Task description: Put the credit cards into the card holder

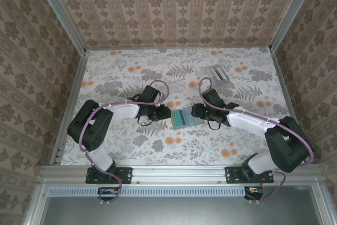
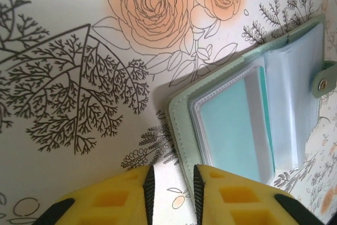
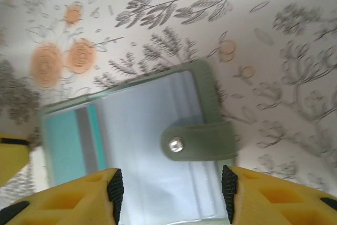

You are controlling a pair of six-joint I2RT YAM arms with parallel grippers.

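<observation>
Bright, even light; soft shadows; card holder blurred in right wrist view.

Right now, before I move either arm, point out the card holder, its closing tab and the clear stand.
card holder [image 1: 182, 118]: top external view, on its open inner pockets.
closing tab [image 3: 204, 140]: right wrist view, on the green strap beside the snap.
clear stand [image 1: 217, 72]: top external view, on its slotted middle.
</observation>
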